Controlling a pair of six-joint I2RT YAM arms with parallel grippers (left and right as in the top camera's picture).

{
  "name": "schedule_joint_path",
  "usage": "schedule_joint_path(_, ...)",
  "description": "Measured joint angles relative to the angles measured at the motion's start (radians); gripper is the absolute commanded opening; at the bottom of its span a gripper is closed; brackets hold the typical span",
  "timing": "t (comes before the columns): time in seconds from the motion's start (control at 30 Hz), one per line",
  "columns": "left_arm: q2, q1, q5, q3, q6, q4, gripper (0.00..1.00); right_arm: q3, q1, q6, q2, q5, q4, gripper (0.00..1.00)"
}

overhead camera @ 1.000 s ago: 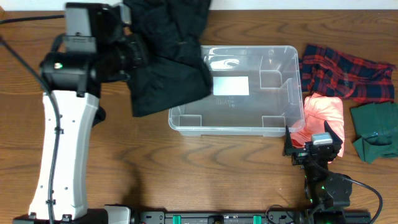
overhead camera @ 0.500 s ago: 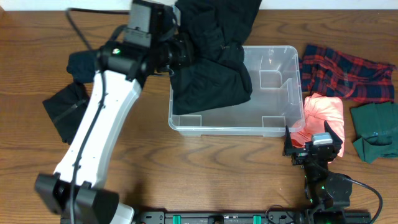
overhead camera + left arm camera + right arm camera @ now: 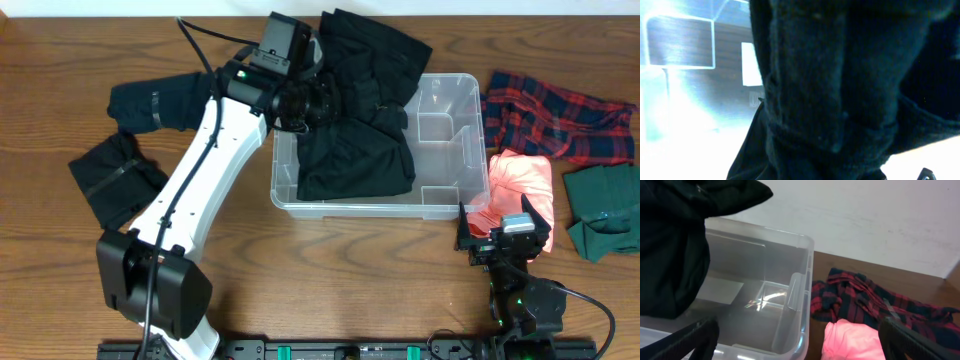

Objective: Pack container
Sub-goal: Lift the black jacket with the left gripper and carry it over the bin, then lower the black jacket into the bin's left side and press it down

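Partly inside container (image 3: 478,120), black garment (image 3: 355,150), pink cloth (image 3: 522,178) beside

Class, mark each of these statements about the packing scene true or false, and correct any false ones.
1. The left gripper grips a black garment that hangs into the container. True.
2. The right gripper is shut on the pink cloth. False: its jaws stand open beside that cloth.
3. The plaid cloth lies inside the container. False: it lies on the table, right of the container.
4. The green cloth lies outside the container. True.
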State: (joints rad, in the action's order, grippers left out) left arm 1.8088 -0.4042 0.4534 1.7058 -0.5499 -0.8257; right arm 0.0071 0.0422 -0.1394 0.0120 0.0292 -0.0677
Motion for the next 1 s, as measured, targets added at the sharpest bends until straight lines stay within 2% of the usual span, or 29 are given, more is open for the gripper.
schedule_joint_path(0.47,0.019,-0.003,-0.002,-0.103,-0.001,0.073,0.06,0.000,0.000,0.000,0.000,0.000,0.000,0.99)
schedule_joint_path(1.0,0.019,-0.003,-0.096,-0.172,-0.023,0.101,0.07,0.000,0.000,0.000,0.000,0.000,0.000,0.99)
